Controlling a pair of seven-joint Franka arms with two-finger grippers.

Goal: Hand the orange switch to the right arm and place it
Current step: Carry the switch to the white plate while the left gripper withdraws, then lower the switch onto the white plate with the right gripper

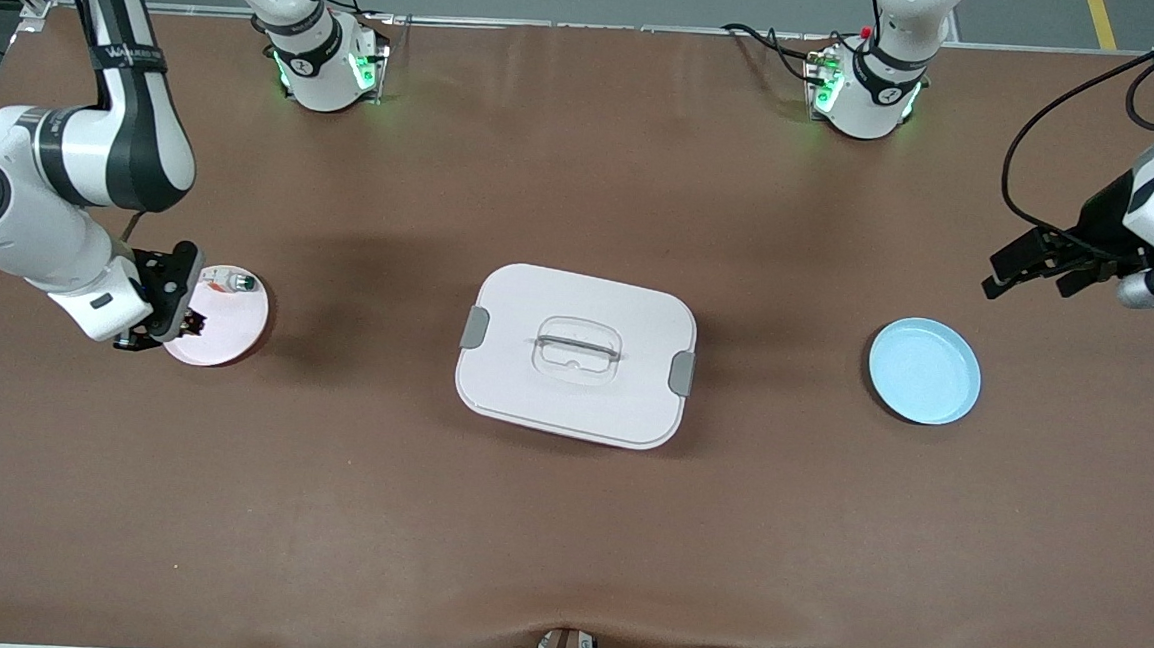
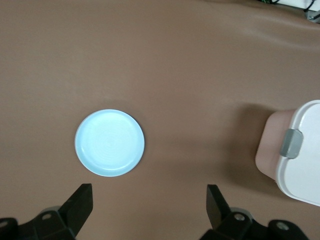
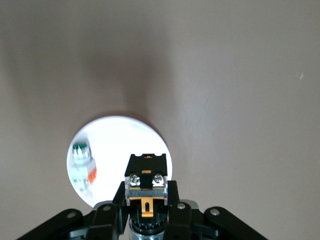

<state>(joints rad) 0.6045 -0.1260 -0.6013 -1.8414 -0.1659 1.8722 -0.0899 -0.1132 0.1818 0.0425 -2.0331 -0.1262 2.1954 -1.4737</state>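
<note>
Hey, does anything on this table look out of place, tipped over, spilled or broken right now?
Nothing stands out. The white lidded box sits closed, the light blue plate lies flat. The right gripper is shut on the orange switch over the pink plate, where a small white piece with a green end lies. The left gripper waits open.

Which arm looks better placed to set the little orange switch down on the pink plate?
The right. Its gripper is shut on the orange switch directly over the pink plate. The left gripper hangs open above the table near the blue plate.
</note>
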